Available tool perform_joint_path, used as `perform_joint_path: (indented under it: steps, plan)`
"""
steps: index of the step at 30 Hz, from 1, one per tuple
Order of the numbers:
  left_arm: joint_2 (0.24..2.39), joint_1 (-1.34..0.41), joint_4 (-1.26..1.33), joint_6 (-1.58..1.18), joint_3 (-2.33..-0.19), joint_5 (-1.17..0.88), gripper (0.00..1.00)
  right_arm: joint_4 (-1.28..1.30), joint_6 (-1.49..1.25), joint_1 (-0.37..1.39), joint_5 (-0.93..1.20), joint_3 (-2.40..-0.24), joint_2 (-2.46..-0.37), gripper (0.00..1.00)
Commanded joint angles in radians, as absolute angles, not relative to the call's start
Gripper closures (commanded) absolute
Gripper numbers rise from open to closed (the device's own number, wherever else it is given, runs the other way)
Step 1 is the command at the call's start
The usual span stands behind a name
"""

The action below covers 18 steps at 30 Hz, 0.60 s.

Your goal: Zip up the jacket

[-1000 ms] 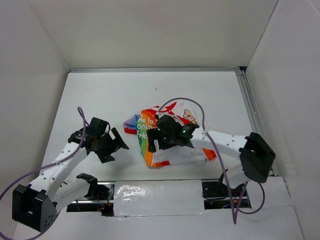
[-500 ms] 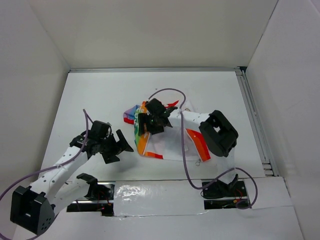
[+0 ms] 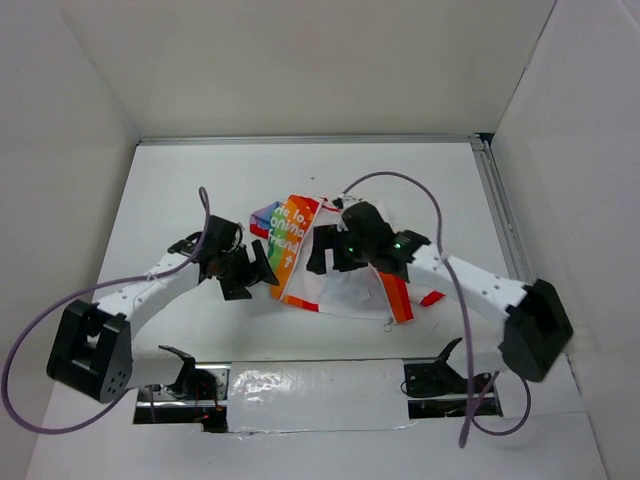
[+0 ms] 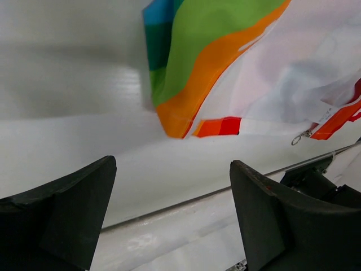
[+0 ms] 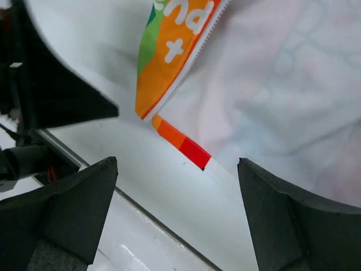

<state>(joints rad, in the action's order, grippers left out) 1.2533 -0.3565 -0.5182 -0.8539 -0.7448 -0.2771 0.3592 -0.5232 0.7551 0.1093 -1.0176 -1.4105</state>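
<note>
The jacket (image 3: 345, 295) lies rumpled mid-surface (image 3: 190, 190), front open. The left gripper (image 3: 264, 272) sits at its 9 o'clock edge, jaws spread, empty. The right gripper (image 3: 320, 252) hangs over it, jaws wide apart, holding nothing.

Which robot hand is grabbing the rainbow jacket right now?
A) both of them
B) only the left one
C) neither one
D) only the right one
C. In the wrist views the left gripper and the right gripper both have their fingers spread wide with nothing between them, and the jacket lies loose beyond them.
</note>
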Motion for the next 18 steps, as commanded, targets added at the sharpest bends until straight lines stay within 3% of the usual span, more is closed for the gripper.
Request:
perform_joint_path:
  steps: [1,5,10,13,17,18]
  plan:
    - [1.35,-0.374,-0.426,-0.778,-0.813,-0.318,0.07,0.385,-0.619,0.762,0.07,-0.831,-1.268,0.06]
    - [1.463,-0.41,-0.434,-0.779,-0.874,-0.269,0.19,0.38,-0.699,0.773,0.058,-0.674,-1.184,0.06]
    - [1.56,-0.426,-0.446,-0.802,-0.893,-0.235,0.37,0.339,-0.744,0.795,0.054,-0.629,-1.199,0.06]
    - [1.612,-0.426,-0.468,-0.827,-0.911,-0.209,0.52,0.31,-0.747,0.813,0.048,-0.653,-1.267,0.06]
    - [1.654,-0.436,-0.502,-0.838,-0.939,-0.204,0.82,0.331,-0.79,0.816,-0.039,-0.704,-1.374,0.07]
    - [1.651,-0.44,-0.5,-0.841,-0.939,-0.199,0.85,0.347,-0.801,0.805,-0.063,-0.731,-1.42,0.15]
